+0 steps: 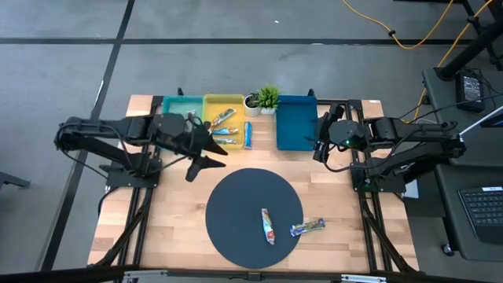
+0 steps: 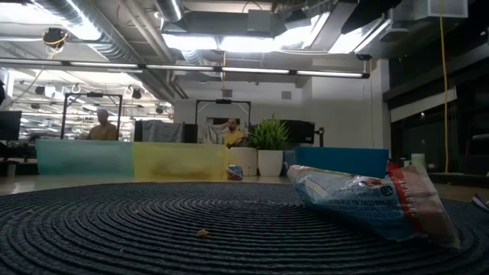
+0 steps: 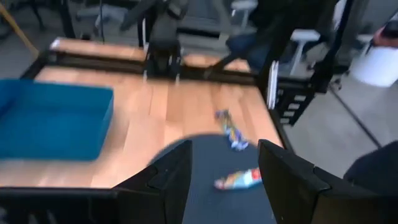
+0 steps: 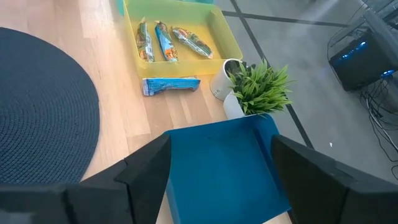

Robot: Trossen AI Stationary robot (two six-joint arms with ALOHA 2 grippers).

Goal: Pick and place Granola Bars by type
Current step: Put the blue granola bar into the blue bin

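Two granola bars lie on the round dark mat: a red-and-blue one flat near its middle, and a blue one across its right edge. Three more bars lie in the yellow bin. A blue bar rests on the wood beside that bin. My left gripper hovers open between the bins and the mat, with both mat bars ahead of it. My right gripper is open by the blue bin's right side and looks over the bin.
A teal bin stands left of the yellow one, and a small potted plant sits between the yellow and blue bins at the far edge. In the low view, one bar lies close on the mat. People show in the room behind.
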